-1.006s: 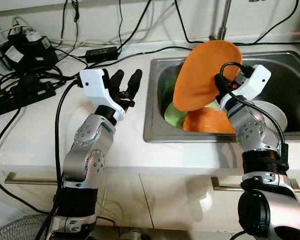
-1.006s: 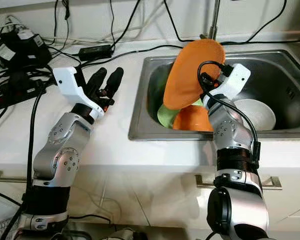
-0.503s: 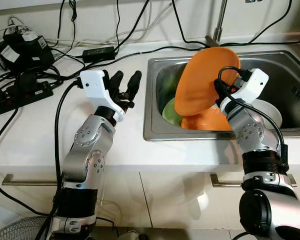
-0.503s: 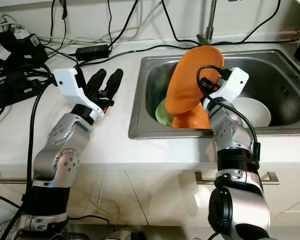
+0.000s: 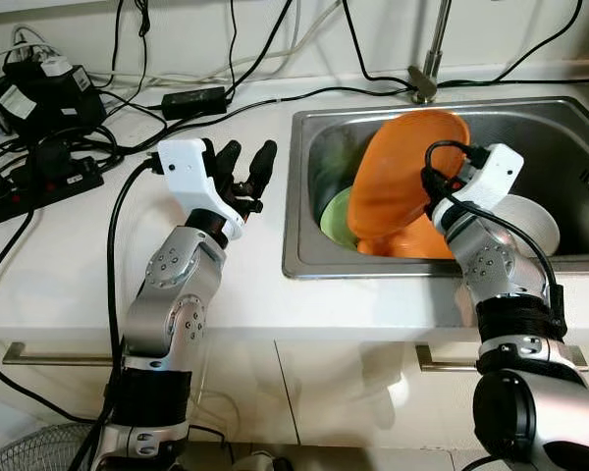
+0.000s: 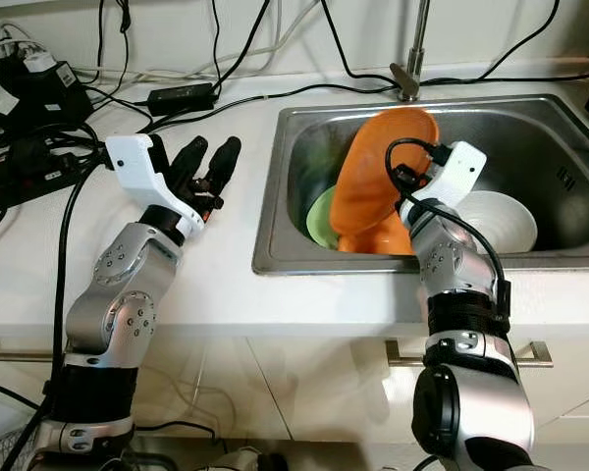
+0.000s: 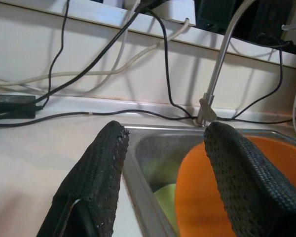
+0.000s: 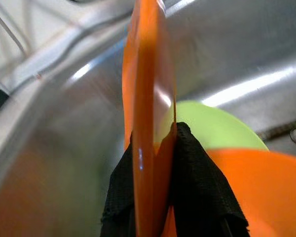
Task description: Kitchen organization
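My right gripper (image 5: 434,188) is shut on the rim of an orange plate (image 5: 402,177), which it holds tilted on edge inside the steel sink (image 5: 304,196). In the right wrist view both black fingers (image 8: 192,173) pinch the orange plate (image 8: 148,113) edge-on. Under it lie a green plate (image 5: 336,216), a second orange dish (image 5: 422,240) and a white bowl (image 5: 530,221). My left gripper (image 5: 245,169) hovers open over the white counter, left of the sink, with nothing between its fingers (image 7: 98,173).
A tap (image 5: 427,59) rises behind the sink. Black cables, a power strip (image 5: 39,182) and adapters (image 5: 198,100) crowd the counter's back left. The counter (image 5: 69,265) in front of my left arm is bare. A cabinet handle (image 5: 442,358) sits below the sink.
My right gripper has lowered the orange plate deeper into the sink, down toward the dishes below. The left arm has stayed put. The camera has shifted slightly.
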Controlling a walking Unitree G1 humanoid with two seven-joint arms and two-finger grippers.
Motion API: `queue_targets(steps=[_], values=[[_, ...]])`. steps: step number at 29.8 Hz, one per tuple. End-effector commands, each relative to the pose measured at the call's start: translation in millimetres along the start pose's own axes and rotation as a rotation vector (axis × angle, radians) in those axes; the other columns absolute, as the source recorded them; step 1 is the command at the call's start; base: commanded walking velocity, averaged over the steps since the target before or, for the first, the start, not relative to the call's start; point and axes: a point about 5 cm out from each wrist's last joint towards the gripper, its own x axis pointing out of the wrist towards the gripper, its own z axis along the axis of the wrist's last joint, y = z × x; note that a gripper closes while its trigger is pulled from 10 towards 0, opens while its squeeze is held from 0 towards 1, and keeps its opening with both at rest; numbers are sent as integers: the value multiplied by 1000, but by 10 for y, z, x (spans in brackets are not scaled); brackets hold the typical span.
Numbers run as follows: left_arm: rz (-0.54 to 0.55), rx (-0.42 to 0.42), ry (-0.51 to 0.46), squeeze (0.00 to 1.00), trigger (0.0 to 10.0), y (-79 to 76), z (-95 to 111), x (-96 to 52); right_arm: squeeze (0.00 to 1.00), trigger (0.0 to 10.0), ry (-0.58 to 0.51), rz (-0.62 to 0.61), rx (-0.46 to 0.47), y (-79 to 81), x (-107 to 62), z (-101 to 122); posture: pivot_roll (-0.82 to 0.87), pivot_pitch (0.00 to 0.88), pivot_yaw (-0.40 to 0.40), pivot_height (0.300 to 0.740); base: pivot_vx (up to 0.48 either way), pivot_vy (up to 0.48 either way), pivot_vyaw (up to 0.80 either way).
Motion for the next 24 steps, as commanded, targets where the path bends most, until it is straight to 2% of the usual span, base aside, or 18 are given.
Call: queue_targets(steps=[1,8,11,12,13,14,15,16,17,18,19,21,24], values=[[14,3,39,0,10000,22,-73,-18,0,0,-8,21,-22,78,34,115,-62,68,111,740,0,0,0],[16,2,67,0,10000,14,-131,-45,0,0,80,42,-151,92,97,82,-61,81,104,740,0,0,0],[17,2,71,0,10000,15,-134,-49,0,0,102,44,-170,95,111,54,-59,81,102,740,0,0,0],[18,2,72,0,10000,17,-133,-50,0,627,118,43,-180,93,116,33,-57,81,103,740,0,0,0],[18,5,77,0,10000,22,-133,-49,0,1922,139,40,-193,90,122,4,-53,81,103,740,0,0,0],[18,5,77,0,10000,22,-133,-49,0,1922,139,40,-193,90,122,4,-53,81,103,740,0,0,0],[17,7,83,0,10000,25,-135,-49,0,4039,155,42,-207,90,126,-16,-52,81,104,740,0,0,0],[3,15,106,0,10000,22,-155,-51,0,10000,177,55,-232,106,130,-46,-50,79,106,740,0,0,0],[-34,21,161,0,10000,3,-211,-62,0,10000,195,77,-272,132,134,-74,-49,78,108,740,0,0,0],[-34,21,161,0,10000,3,-211,-62,0,10000,195,77,-272,132,134,-74,-49,78,108,740,0,0,0],[-77,35,211,0,10000,-24,-269,-81,0,10000,206,87,-294,144,136,-89,-46,78,107,740,0,0,0],[-87,38,219,0,10000,-31,-280,-86,0,10000,208,88,-298,146,136,-92,-46,78,107,740,0,0,0],[-147,44,300,0,10000,-75,-362,-136,0,10000,207,105,-323,165,142,-88,-43,75,112,740,0,0,0]])
